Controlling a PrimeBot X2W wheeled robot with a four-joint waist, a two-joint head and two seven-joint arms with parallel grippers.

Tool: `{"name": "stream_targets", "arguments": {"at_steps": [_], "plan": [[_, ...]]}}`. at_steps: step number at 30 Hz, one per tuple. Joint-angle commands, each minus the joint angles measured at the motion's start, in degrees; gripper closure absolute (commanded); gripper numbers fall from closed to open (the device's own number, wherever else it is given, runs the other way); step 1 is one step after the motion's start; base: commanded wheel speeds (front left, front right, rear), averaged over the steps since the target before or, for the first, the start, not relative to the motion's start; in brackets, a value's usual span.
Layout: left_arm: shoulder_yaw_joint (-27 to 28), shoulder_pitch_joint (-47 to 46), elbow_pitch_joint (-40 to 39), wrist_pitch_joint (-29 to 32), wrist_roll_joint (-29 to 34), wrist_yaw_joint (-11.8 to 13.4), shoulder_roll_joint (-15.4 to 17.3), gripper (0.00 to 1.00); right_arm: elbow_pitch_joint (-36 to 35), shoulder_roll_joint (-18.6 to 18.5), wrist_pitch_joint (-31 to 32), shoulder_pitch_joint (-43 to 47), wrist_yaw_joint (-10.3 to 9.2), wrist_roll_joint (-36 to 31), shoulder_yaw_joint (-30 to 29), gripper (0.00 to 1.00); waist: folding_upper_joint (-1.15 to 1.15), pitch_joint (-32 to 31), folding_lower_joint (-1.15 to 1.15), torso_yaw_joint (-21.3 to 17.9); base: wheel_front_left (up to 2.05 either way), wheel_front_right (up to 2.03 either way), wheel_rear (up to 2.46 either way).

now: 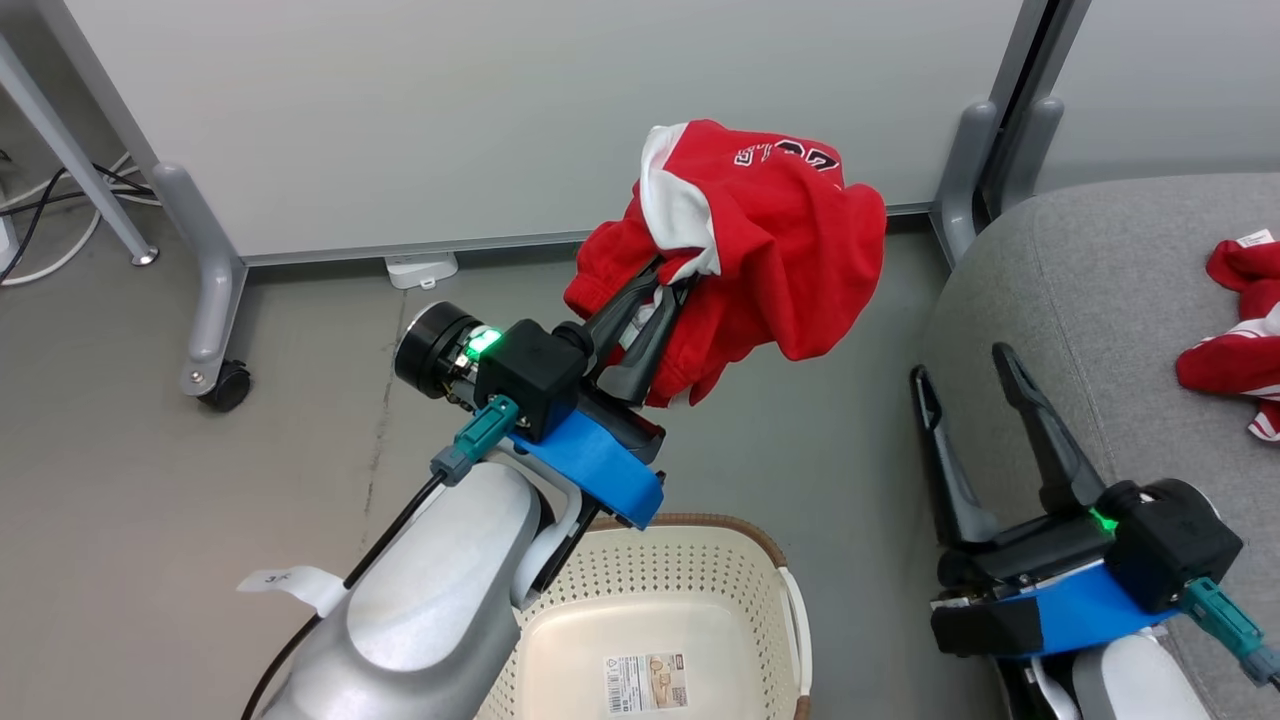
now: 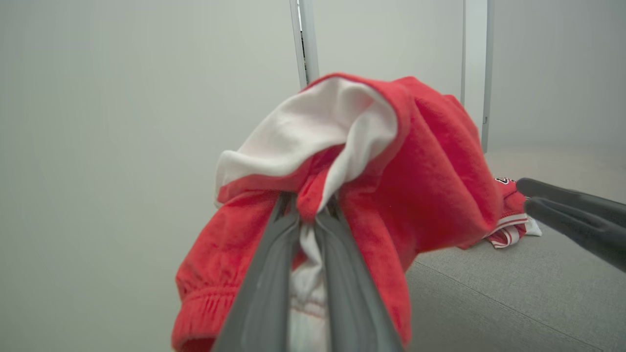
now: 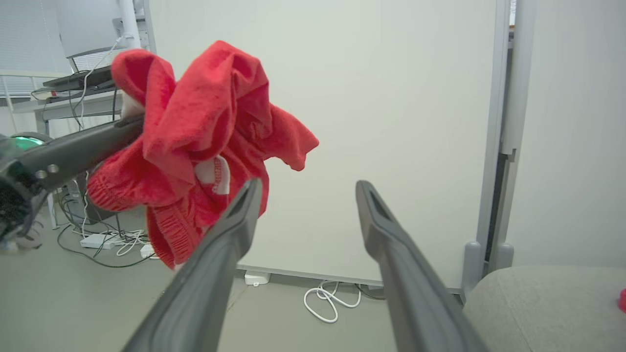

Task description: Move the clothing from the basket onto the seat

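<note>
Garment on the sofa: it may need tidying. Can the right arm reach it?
Probably yes: the right gripper, fingers open and empty, has only bare sofa between it and the garment.

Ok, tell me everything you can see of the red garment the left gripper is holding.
The red garment is a soft, fleecy-looking piece with a white panel, black-and-white lettering near its top and a ribbed, gathered hem. It is bunched into a crumpled lump, pinched near its middle by the left gripper, whose fingers are shut on a fold. It hangs in the air over the floor, past the basket and left of the seat, touching nothing else.
</note>
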Motion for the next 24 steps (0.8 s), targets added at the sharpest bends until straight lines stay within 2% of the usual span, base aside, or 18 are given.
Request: {"name": "stream_targets", "arguments": {"at_steps": [1,7,15,24], "plan": [[0.4,0.5,0.1,-0.3,0.3,-0.1,-0.1,1.00,-0.7,-0.5,-0.2,-0.6,0.03,0.5,0.8,0.00,0.00,0.2,0.00,-0.1,0.00,0.00,0.00],[0.4,0.4,0.5,-0.3,0.9,-0.4,-0.4,1.00,-2.8,-2.6,-0.2,-3.4,0.03,2.7,6.0,0.00,0.00,0.8,0.00,-0.3,0.00,0.00,0.00],[-0.6,-0.2,0.4,-0.3,1.7,-0.7,-1.4,1.00,0.0,-4.9,-0.2,-8.1,0.03,5.9,10.1,0.00,0.00,1.6,0.00,0.2,0.00,0.00,0.00],[-2.5,-0.5,0.1,-0.3,1.9,-0.9,-2.3,1.00,5.5,-3.9,-0.2,-12.5,0.03,8.4,12.7,0.00,0.00,2.3,0.00,1.2,0.00,0.00,0.00]]}}
